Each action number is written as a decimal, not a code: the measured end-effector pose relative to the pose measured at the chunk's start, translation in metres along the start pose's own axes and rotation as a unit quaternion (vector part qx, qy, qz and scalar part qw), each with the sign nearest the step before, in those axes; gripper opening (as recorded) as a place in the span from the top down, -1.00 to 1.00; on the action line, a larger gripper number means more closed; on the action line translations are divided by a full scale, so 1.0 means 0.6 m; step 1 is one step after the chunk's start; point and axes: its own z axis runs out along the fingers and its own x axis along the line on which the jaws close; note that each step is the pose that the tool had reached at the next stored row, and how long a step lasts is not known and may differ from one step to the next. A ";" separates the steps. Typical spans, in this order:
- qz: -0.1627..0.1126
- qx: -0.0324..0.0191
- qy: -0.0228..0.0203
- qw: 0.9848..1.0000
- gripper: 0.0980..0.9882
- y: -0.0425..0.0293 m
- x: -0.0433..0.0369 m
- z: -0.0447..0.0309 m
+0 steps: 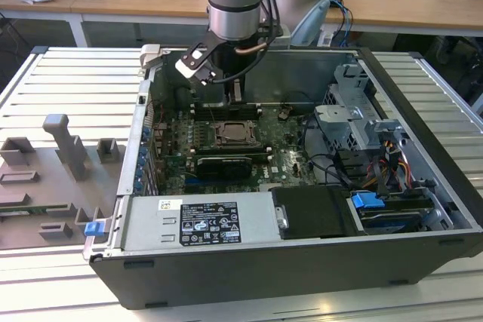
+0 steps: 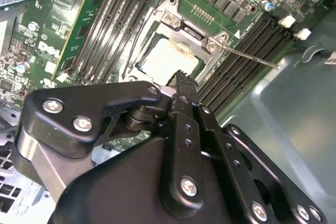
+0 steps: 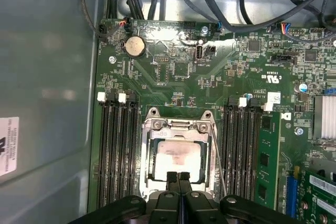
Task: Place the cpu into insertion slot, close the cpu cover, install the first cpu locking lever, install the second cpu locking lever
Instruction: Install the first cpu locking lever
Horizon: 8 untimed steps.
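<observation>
In the exterior view the gripper [image 1: 235, 97] hangs just above the insertion slot [image 1: 255, 141]. In the second wrist view, the cpu [image 2: 169, 59] lies seated beyond its tips with the cpu cover [image 2: 178, 18] down. One locking lever [image 2: 249, 57] juts free, so latching seems left to do. In the first wrist view the fingers [image 3: 171, 178] are pressed together and hold nothing, at the cover's near edge.

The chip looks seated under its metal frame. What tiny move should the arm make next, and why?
Probably nudge the shut gripper toward the locking lever: the cpu lies under the closed cpu cover, and that lever looks unlatched.
</observation>
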 end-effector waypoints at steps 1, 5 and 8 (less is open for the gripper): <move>0.000 0.000 0.000 1.000 0.98 0.000 0.000 -0.005; 0.000 0.000 0.000 1.000 0.98 0.001 0.001 -0.025; 0.000 0.000 0.000 1.000 0.98 0.003 0.002 -0.054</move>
